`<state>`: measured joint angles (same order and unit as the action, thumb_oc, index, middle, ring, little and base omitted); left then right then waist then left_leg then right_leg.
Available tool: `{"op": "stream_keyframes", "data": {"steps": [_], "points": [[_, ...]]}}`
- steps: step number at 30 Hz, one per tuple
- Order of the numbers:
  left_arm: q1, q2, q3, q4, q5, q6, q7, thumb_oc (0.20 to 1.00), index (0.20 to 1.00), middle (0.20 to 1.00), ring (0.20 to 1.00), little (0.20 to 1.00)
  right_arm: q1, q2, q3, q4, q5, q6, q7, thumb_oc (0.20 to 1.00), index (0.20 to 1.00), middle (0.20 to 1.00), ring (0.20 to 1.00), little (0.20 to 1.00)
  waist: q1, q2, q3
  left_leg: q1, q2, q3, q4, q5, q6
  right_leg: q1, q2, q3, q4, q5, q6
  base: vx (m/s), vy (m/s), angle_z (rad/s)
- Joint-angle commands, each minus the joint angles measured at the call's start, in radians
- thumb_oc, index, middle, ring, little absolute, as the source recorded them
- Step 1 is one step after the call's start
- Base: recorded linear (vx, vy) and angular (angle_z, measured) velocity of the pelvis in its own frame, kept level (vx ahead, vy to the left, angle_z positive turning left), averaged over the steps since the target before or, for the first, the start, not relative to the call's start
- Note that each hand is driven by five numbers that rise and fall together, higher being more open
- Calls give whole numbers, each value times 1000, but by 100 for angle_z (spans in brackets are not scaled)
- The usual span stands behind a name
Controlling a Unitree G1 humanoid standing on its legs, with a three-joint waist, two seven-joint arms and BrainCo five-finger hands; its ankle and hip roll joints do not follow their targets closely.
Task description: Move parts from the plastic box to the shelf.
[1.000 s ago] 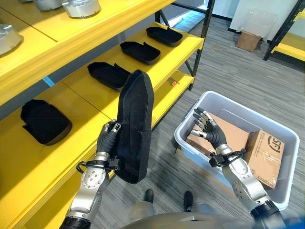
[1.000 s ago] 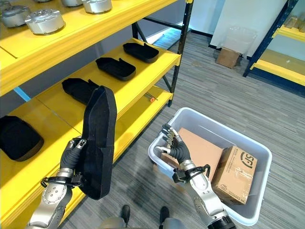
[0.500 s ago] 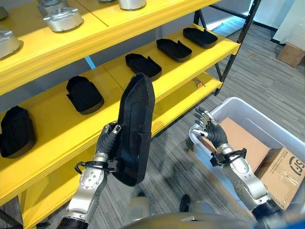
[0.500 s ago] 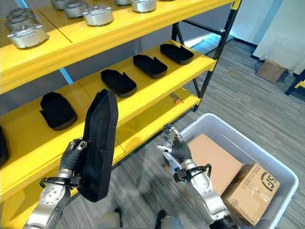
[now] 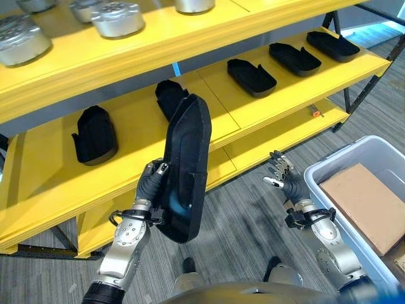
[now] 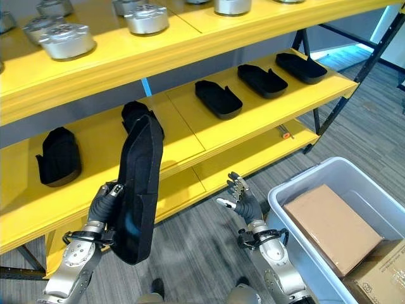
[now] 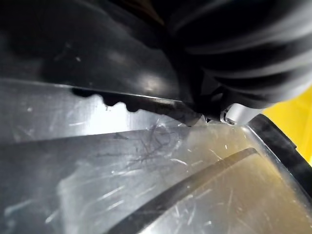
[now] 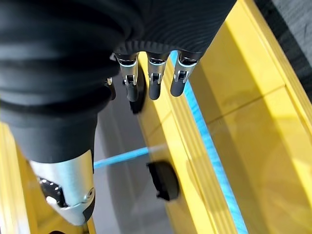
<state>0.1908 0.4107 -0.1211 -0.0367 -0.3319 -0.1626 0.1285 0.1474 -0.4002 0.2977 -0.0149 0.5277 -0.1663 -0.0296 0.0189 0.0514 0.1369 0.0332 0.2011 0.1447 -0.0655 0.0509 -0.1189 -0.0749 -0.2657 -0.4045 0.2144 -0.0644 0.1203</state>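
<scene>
In the left eye view the left hand [image 5: 150, 187] sits at about 7 o'clock, its fingers curled round the edge of a long black part [image 5: 185, 167] that it holds upright in the air, in front of the middle level of the yellow shelf [image 5: 266, 104]. On that level lie more black parts in a row — one at 9 o'clock [image 5: 95, 134], one partly hidden behind the held part [image 5: 169, 98], and three running toward 2 o'clock [image 5: 252, 76]. Silver metal parts [image 5: 117, 18] stand on the top level at 11 o'clock. The right hand [image 5: 282, 180] hovers at 4 o'clock over the grey carpet [image 5: 237, 221], fingers spread and holding nothing, just beside the near corner of the grey box [image 5: 319, 183], which shows a cardboard carton [image 5: 366, 206] inside. The right eye view gives the same scene: the held part [image 6: 139, 188] upright at 8 o'clock, the right hand [image 6: 242, 199] loose at 5 o'clock beside the box [image 6: 283, 215], and a second carton [image 6: 386, 278] in the box's corner at 4 o'clock. In the left wrist view the dark ribbed cover [image 7: 234, 48] lies against the held part's scratched, glossy inner surface [image 7: 122, 161] — the fingers themselves are hidden there. In the right wrist view the right hand's fingers [image 8: 153, 78] hang straight and free, with the shelf's yellow edge [image 8: 229, 146] and one black part [image 8: 163, 180] beyond them.
</scene>
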Motion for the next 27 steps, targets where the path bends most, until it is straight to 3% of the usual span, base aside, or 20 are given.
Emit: {"op": "stream_keyframes", "data": {"steps": [1,2,6,8,9,10,12,15,17,18,20,22,27], "points": [[-19,46,67,-68,-6,-69,-19,200,200,200,200,200,-9,14,-35,-79,2,-37,28,1000,1000,1000,1000,1000,8,-36,-10,-37,20,-31,54,-10,16,72,-10,-1,-77,45,20,31,379,37],[-21,53,72,-67,0,-70,-19,200,200,200,200,200,-9,23,-38,-78,-5,-34,35,1000,1000,1000,1000,1000,17,-53,-11,-64,-20,-57,93,-41,33,93,-34,-5,-97,61,30,31,258,38],[-44,63,69,-64,4,-74,-17,200,200,200,200,200,-21,33,-36,-79,-20,-31,40,1000,1000,1000,1000,1000,37,-83,-14,-117,-98,-105,179,-101,55,139,-84,-31,-152,118,59,27,297,47],[-45,70,69,-64,10,-75,-20,200,200,200,200,200,-33,42,-31,-72,-21,-30,42,1000,1000,1000,1000,1000,40,-92,-18,-123,-142,-115,194,-127,82,140,-105,-20,-164,155,67,30,255,49],[-45,71,69,-64,10,-75,-19,200,200,200,200,200,-33,42,-31,-71,-21,-30,42,1000,1000,1000,1000,1000,40,-93,-18,-123,-143,-114,195,-128,83,139,-107,-20,-164,156,68,37,336,24],[-50,79,67,-61,6,-78,-19,200,200,200,200,200,-53,60,-15,-49,-21,-28,39,1000,1000,1000,1000,1000,42,-98,-25,-117,-184,-114,180,-139,113,126,-133,5,-167,217,77,29,329,15],[-55,92,71,-66,7,-82,-20,200,200,200,200,200,-68,73,0,-40,-17,-27,43,1000,1000,1000,1000,1000,42,-100,-32,-110,-207,-109,158,-134,133,106,-150,19,-164,271,81,23,316,4],[-66,105,71,-70,19,-84,-15,200,200,200,200,200,-100,88,25,-29,-19,-25,40,1000,1000,1000,1000,1000,51,-82,-22,-90,-206,-91,132,-127,149,77,-142,30,-113,258,72,6,265,5],[-82,106,53,-59,19,-86,-16,200,200,200,200,200,-102,78,33,-31,-8,-24,60,1000,1000,1000,1000,1000,20,-66,-25,-53,-209,-108,66,-98,163,-6,52,190,-6,94,6,71,225,-11],[-76,104,56,-62,15,-86,-17,200,200,200,200,200,-100,73,37,-34,-3,-22,62,1000,1000,1000,1000,1000,17,-65,-23,-42,-210,-109,52,-92,164,-27,90,200,-4,70,4,67,108,-7],[-59,93,53,-68,16,-77,-21,200,200,200,200,200,-99,66,47,-31,10,-18,68,1000,1000,1000,1000,1000,19,-70,-25,-21,-220,-93,24,-82,165,-21,137,150,-47,53,-24,64,32,-6],[-48,81,54,-69,4,-76,-23,200,200,200,200,200,-104,62,51,-17,15,-22,70,1000,1000,1000,1000,1000,8,-79,-25,-15,-225,-99,24,-81,162,-40,205,181,-102,53,-31,79,-36,-10],[-48,57,32,-64,-3,-77,-35,200,200,200,200,200,-90,39,49,-48,21,-16,79,1000,1000,1000,1000,1000,-4,-99,-35,-8,-222,-104,51,-99,142,22,226,249,-180,67,-41,92,-98,3]]}}
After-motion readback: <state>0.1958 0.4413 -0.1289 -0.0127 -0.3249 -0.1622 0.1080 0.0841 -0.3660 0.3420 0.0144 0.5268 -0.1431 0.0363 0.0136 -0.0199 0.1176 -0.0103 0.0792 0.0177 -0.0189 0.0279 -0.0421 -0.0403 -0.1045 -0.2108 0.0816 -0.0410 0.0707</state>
